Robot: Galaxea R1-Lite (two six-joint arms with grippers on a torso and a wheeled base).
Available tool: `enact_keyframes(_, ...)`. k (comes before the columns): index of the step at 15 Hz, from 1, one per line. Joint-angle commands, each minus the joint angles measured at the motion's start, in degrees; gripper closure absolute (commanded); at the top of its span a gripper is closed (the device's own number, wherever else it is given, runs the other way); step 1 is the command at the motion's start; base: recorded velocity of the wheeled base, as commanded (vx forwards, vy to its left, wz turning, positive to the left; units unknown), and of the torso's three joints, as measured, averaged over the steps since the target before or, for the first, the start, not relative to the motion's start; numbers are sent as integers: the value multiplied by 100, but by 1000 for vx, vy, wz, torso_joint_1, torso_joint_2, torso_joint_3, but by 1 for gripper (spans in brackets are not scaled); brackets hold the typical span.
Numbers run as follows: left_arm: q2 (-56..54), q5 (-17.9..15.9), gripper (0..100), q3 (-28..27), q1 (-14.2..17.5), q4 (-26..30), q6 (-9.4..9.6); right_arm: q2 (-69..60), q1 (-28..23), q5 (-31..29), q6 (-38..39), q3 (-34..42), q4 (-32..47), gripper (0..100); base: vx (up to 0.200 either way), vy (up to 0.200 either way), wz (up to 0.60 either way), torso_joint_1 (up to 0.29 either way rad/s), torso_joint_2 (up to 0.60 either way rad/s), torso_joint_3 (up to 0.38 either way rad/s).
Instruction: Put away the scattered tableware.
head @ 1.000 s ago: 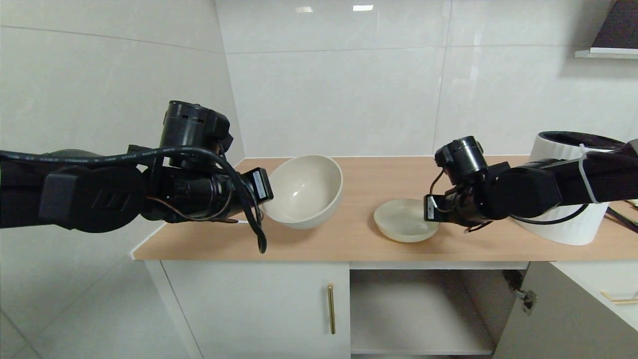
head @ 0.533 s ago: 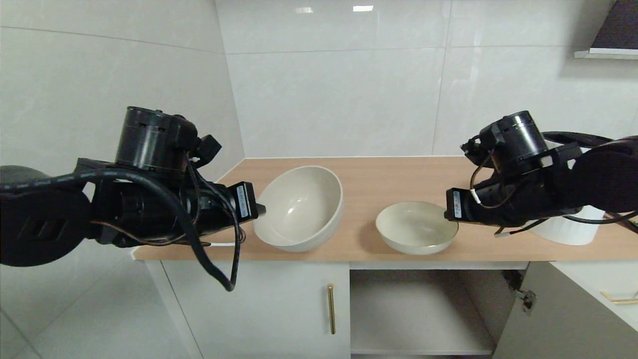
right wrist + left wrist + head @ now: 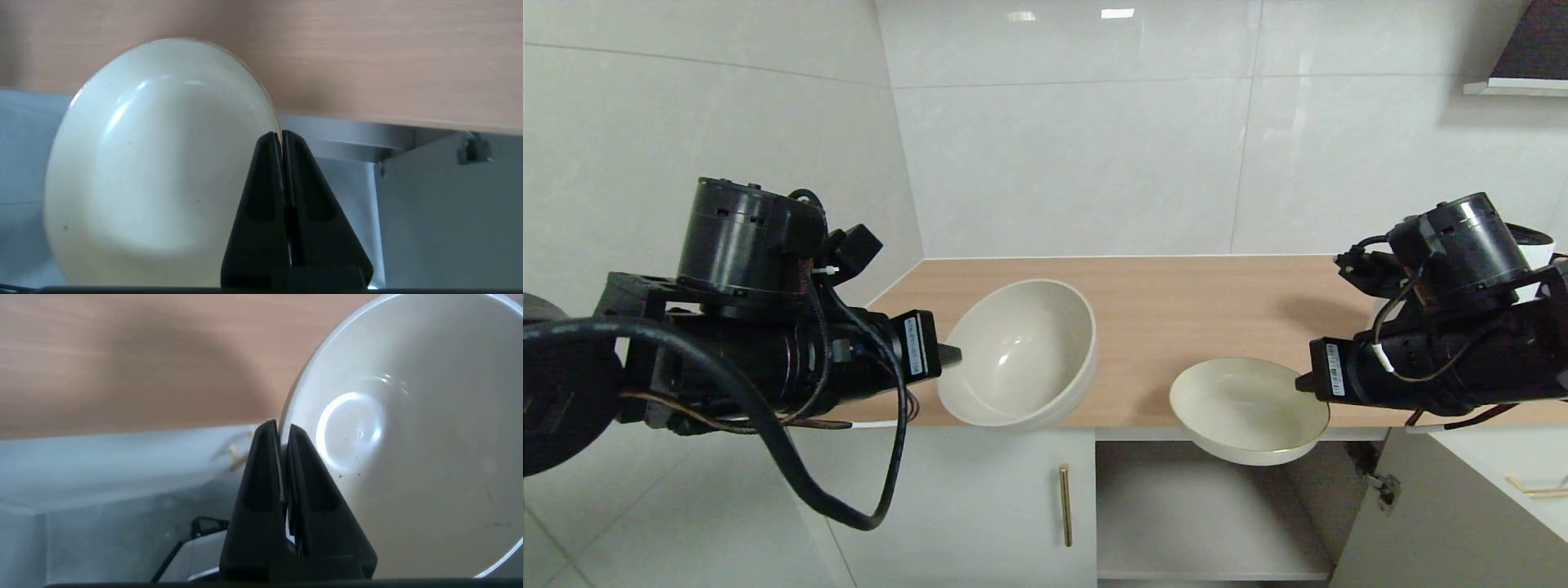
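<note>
Gripping the big bowl [image 3: 1023, 353] by its rim with the left end effector [image 3: 952, 354], above the front edge of the worktop [image 3: 1176, 294]. Gripping the small bowl [image 3: 1245, 410] with the right end effector [image 3: 1303, 380], just past that edge.

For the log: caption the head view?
At the counter edge, the left gripper holds the large bowl, the right gripper the shallow bowl.

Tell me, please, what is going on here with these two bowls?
The robot is tidying tableware with both arms. The left gripper is shut on the rim of the large bowl, which is tilted over the front of the wooden counter. The right gripper is shut on the rim of the shallow bowl, held in the air just past the counter's edge, above the open cabinet. Neither bowl is put away yet.
</note>
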Motion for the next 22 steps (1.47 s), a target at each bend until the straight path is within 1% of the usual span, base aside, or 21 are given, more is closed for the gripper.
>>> enact_keyframes(1, 58, 2, 100, 11, -77, 4, -1, -70, 1, -1, -1, 53, -12, 100, -200, 0, 0, 7, 2, 2)
enact_keyframes(2, 84, 2, 100, 11, -77, 4, 8, -62, 1, -1, -1, 53, -12, 100, -200, 0, 0, 2, 7, -7)
enact_keyframes(3, 93, 2, 100, 11, -77, 4, 61, 0, 1, -1, -37, 53, -12, 100, -200, 0, 0, -7, -7, 2)
enact_keyframes(4, 102, 2, 100, 11, -77, 4, 61, 17, 1, -10, -98, 62, -20, 100, -200, 0, 0, -12, 2, 7)
enact_keyframes(6, 172, 11, 100, 11, -77, 4, 69, 53, 1, -1, -116, 62, -20, 100, 0, 0, 0, 0, 0, 0)
enact_keyframes(11, 304, 2, 100, 72, -77, 12, 236, 246, 1, -28, -116, 62, -20, 100, 0, 0, 0, 0, 0, 0)
enact_keyframes(13, 365, 11, 100, 81, -77, 4, 245, 264, 1, -28, -116, 62, -20, 100, 0, 0, 0, 0, 0, 0)
enact_keyframes(16, 409, 11, 100, 81, -77, 4, 245, 272, 1, -37, -116, 62, -20, 100, 0, 0, 0, -116, 300, 180)
enact_keyframes(17, 418, 11, 100, 81, -77, 4, 272, 281, 1, -37, -116, 62, -20, 100, 0, 0, 0, -173, 413, 251)
enact_keyframes(22, 471, 29, 100, 81, -77, 4, 272, 299, 1, -37, -116, 62, -20, 100, 0, 0, 0, -175, 456, 283)
